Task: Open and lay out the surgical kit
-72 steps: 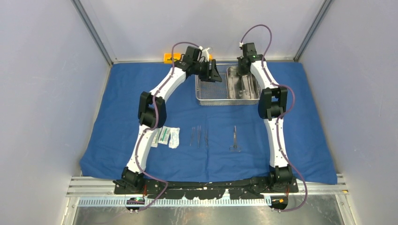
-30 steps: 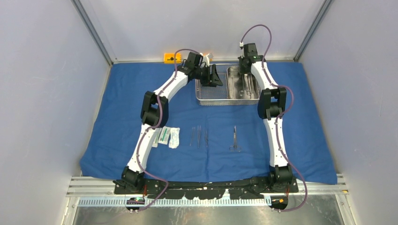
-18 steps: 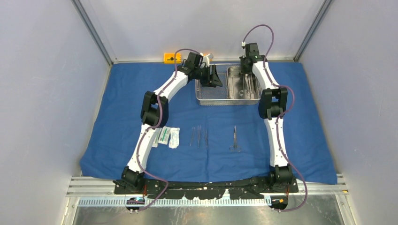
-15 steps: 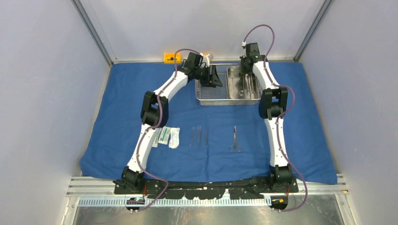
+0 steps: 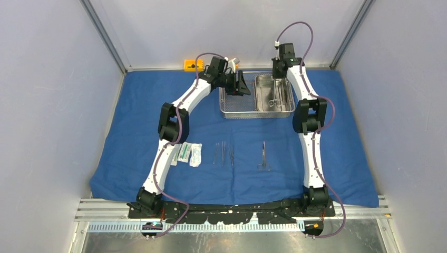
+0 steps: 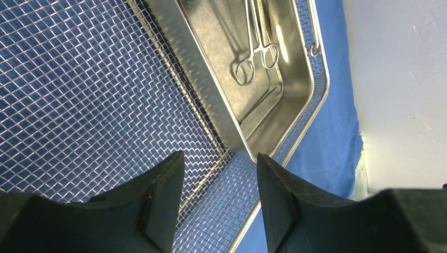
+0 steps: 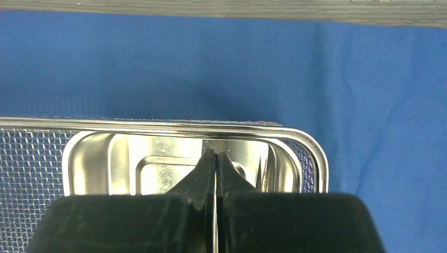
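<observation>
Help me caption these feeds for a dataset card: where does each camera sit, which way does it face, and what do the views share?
Top external: fixed above and behind the robot, looking down across the blue cloth; left arm and right arm show whole.
Left wrist: looks down past the open left claw into the mesh basket and steel tray.
Right wrist: looks past the shut right claw over the tray's end wall to cloth.
Shared: all three show basket and tray.

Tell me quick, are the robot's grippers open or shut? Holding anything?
Left gripper: open, empty, above the steel mesh basket.
Right gripper: shut, over the small solid steel tray; a grip cannot be told.
</observation>
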You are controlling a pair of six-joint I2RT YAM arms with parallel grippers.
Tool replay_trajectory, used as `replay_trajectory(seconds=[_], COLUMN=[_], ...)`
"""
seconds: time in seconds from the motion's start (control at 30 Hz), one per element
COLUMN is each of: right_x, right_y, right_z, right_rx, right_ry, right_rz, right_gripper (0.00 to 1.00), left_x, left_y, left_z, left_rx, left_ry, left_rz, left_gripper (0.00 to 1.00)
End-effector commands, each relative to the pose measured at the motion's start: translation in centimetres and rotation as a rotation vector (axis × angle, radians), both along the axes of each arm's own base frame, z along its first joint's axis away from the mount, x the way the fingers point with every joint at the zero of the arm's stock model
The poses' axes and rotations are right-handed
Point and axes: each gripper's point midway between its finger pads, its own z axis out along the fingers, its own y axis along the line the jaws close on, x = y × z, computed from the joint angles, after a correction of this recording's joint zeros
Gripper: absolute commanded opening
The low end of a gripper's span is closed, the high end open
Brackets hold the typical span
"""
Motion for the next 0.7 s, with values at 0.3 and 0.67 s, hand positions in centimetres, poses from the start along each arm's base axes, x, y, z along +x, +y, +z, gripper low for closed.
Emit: replay_trajectory(seconds=[0.3, 0.67], right_x=[0.1, -1.1], right_y=[1.2, 1.6], right_z=[9.3, 9.8], right_rx=[0.082, 0.112], right_ry=[-0.156, -0.14], right_rz=[0.022, 0.03], right_gripper=[0.0, 0.0], left_x=[1.0, 2.4], left_y=[-4.3, -9.0], left_z=[6.6, 6.0], left_rx=[-0.186, -0.307], left_ry=[-0.175, -0.351], left_rz=[-0.015, -0.012], left_gripper=[0.47, 0.47])
